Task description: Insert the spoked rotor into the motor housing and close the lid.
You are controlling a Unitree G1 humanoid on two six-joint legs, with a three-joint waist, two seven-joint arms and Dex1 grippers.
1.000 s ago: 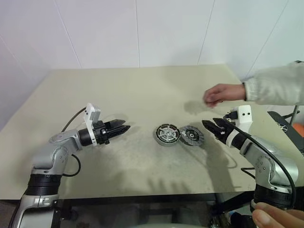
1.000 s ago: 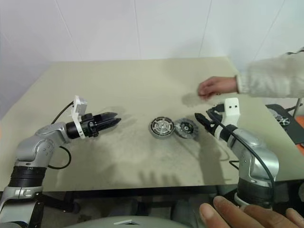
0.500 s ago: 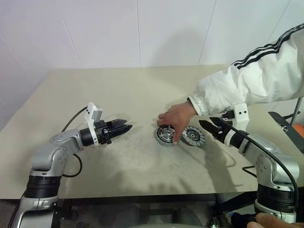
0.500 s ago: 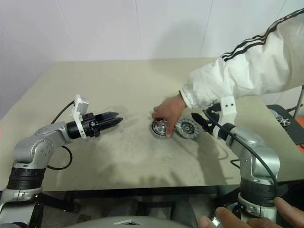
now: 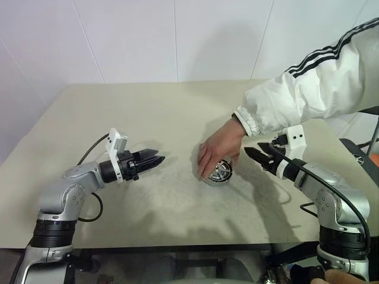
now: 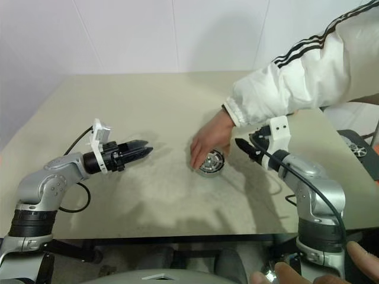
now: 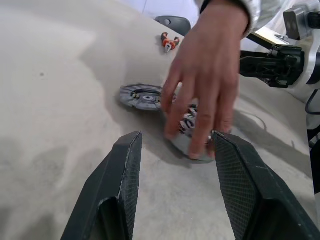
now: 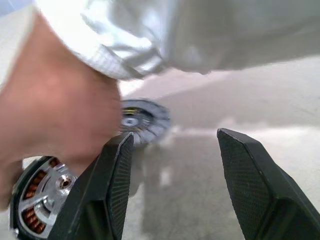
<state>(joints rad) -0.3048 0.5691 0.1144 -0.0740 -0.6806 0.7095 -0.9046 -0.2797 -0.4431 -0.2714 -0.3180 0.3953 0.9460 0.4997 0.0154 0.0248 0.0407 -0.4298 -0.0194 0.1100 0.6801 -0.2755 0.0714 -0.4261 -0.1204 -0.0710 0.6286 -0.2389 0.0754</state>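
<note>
Motor housing (image 8: pixel 42 197) lies mid-surface (image 5: pixel 148 118) under a person's hand (image 5: pixel 217 152), apparently being arranged. Left gripper (image 5: pixel 155 158) and right gripper (image 5: pixel 253 155) hover apart-fingered and empty on either side, presumably giving clearance.

The desk (image 5: pixel 148 112) is a pale beige, faintly speckled. The person's sleeve (image 5: pixel 308 89) is white with black stripes running along it and a ribbed white cuff. The motor housing (image 8: pixel 42 200) shows copper-coloured windings around a silver centre, inside a dark rim. The lid (image 7: pixel 142 96) is grey with dark slots. The left gripper (image 5: pixel 155 159) and the right gripper (image 5: pixel 253 155) have black fingers (image 7: pixel 125 180) with a fine cross-hatched texture, behind them white brackets and silver-grey arms. A small tool (image 7: pixel 170 41) has orange handles.
</note>
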